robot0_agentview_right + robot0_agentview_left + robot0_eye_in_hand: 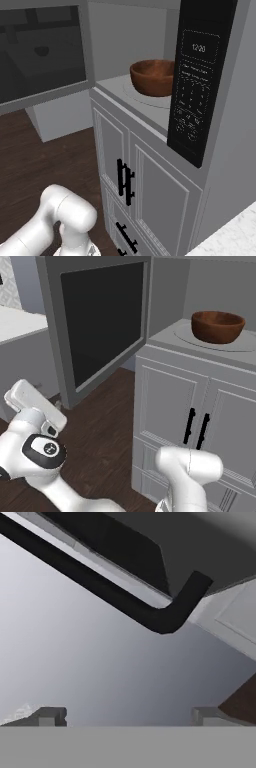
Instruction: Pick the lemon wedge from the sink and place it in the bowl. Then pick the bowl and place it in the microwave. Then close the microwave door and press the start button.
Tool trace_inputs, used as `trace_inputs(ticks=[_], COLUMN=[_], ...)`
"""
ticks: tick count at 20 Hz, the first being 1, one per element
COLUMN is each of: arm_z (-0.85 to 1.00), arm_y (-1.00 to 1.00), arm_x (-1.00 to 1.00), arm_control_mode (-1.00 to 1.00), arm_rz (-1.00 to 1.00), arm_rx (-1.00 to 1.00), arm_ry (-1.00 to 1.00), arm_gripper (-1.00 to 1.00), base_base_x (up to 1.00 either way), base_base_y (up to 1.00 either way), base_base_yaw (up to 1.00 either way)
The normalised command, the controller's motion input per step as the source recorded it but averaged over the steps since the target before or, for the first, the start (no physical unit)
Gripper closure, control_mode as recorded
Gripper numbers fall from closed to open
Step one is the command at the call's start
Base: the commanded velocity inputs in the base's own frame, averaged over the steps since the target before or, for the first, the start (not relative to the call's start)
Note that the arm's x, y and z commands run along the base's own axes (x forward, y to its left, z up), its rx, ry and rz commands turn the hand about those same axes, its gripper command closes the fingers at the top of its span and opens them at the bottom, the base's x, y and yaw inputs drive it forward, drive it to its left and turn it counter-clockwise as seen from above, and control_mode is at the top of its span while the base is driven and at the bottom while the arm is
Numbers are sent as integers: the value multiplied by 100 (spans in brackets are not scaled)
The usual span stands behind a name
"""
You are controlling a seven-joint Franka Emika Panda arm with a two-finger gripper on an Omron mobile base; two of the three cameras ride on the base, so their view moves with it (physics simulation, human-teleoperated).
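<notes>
Microwave door (102, 321) stands swung wide open to the left of the cavity; bowl (218, 326) already rests on the turntable (220, 345) inside the microwave (150, 60). Door judged rigid, hinged, light to swing; push on its outer face near the free edge. Tool (127, 716) spread wide, empty, low beside the door. Open floor (110, 421) beneath allows sweep

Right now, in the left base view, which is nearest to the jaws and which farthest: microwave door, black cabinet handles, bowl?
1. microwave door, left, right next to the hand.
2. black cabinet handles, lower right.
3. bowl, upper right, deepest in.
</notes>
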Motion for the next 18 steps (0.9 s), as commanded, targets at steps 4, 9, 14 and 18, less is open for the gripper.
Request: trace_inputs(ticks=[4,9,14,18], arm_z=[6,13,7,16], arm_y=[-59,-100,-100,-100], arm_x=[-7,-28,-25,-29], arm_control_mode=[-100,-100,-100,-100], arm_rz=[-18,-3,-1,0], arm_rx=[9,27,29,30], arm_ry=[-12,-23,-22,-22], arm_gripper=[-100,-100,-100,-100], base_base_x=[0,0,0,0], base_base_y=[0,0,0,0], base_base_yaw=[0,0,0,0])
